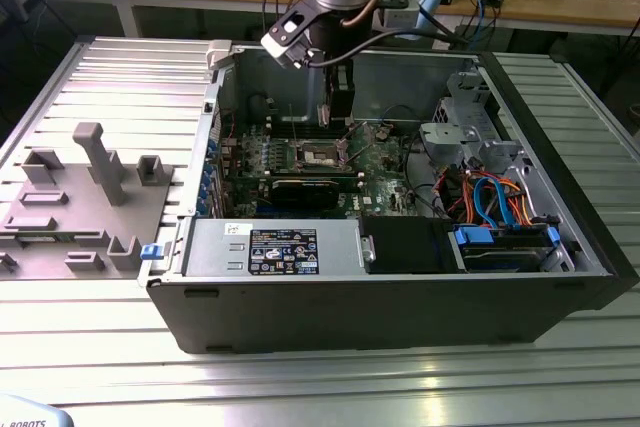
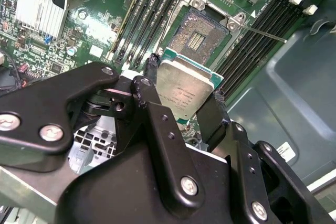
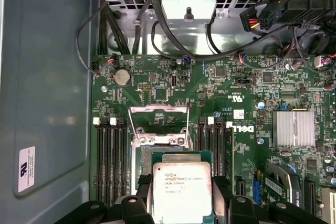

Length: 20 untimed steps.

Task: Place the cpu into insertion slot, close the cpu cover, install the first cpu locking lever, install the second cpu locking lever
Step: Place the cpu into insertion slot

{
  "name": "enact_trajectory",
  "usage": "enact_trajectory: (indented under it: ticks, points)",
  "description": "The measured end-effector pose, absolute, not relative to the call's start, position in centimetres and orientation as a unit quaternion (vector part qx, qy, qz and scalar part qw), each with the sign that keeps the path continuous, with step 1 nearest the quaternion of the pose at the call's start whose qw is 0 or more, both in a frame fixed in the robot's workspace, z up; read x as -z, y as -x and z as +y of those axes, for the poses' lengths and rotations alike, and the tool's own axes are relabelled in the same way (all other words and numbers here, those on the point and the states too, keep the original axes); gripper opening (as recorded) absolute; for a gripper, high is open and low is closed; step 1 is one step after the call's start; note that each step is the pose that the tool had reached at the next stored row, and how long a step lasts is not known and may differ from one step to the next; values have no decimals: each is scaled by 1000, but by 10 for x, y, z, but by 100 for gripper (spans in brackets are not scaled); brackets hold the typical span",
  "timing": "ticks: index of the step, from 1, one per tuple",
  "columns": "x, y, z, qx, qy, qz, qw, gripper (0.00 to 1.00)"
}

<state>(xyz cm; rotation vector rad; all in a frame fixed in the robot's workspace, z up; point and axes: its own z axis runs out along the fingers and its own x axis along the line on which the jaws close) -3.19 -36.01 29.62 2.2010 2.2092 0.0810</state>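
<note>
I see the chip (image 2: 184, 93) with a dull, brushed silver metal lid and a green board edge. The gripper (image 2: 185, 80) clamping it is matt black, dotted with shiny steel screws. The socket (image 2: 200, 34) has a dark, finely grained centre inside bare bright metal. The cover frame (image 3: 159, 109) is thin, shiny sheet metal. The motherboard (image 3: 157, 77) looks glossy green, and the case panel (image 3: 47, 77) is smooth grey painted metal.

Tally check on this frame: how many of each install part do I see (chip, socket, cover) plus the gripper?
cpu, held in the gripper: 1
insertion slot, unfilled: 1
cpu cover, raised: 1
gripper: 1
Total: 4
</note>
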Motion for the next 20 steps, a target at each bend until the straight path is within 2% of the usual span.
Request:
enact_trajectory:
  ticks: [20]
  points:
    - [-293,32,-360,-26,-705,708,11,54]
